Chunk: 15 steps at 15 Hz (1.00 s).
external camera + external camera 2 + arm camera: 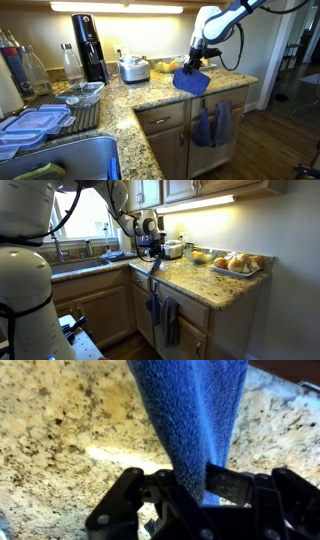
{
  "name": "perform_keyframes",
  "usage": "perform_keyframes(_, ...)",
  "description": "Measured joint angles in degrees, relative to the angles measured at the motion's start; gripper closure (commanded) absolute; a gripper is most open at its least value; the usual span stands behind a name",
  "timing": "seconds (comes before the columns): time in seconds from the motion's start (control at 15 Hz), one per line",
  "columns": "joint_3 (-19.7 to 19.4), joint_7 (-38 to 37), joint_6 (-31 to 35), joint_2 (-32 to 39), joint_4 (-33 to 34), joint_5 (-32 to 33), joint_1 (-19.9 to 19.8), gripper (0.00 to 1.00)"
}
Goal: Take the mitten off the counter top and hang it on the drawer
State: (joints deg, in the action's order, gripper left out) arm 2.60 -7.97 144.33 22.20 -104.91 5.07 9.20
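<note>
Currently the gripper (195,62) sits in the upper right of an exterior view, at the end of the white arm (225,18) that reaches in from the top right corner. Its fingers (226,482) are closed nearly all the way, with only the thickness of fabric between them, and they pinch one end of the blue mitten (190,410). In the wrist view the mitten fills the top centre, widening from the pinched end toward the top edge of the frame. Its terry surface shows plainly against the speckled granite counter top (60,430) behind it. In an exterior view the mitten hangs down from the gripper as a floppy blue shape, just right of centre, over the counter top near its rounded front edge. Whether its lower tip touches the granite cannot be told. The drawer (160,119), closed, lies just below and left of the mitten, under the counter edge. Two slate-blue cloths (203,128) hang side by side on the cabinet front to the right of the drawer. Farther back on the counter, left of the mitten, stand a black coffee maker (88,45) and a silver rice cooker (133,68). A steel sink (60,158) occupies the lower left corner. In an exterior view a tray of bread rolls (236,266) rests on the counter at centre right.
</note>
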Motion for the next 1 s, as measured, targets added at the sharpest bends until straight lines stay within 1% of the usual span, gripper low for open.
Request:
perform_keyframes(0.13,0.7,0.1,1.4,-2.6,-4.1,0.0,0.1,0.93)
perform_keyframes(0.27,1.2,0.1,2.1,-4.1,-6.5,0.0,0.1,0.93)
perform_keyframes(0.6,1.3,0.1,2.4,-4.4,-7.2,0.0,0.1,0.93)
perform_keyframes(0.8,1.3,0.1,2.4,-4.3,-7.2,0.0,0.1,0.99)
perform_keyframes(0.87,1.3,0.1,2.4,-4.3,-7.2,0.3,0.1,0.97)
perform_keyframes(0.93,1.3,0.0,2.8,-4.3,-7.3,0.7,0.2,0.99)
perform_keyframes(1.0,1.3,0.0,3.7,-4.6,-7.9,1.0,0.4,0.98)
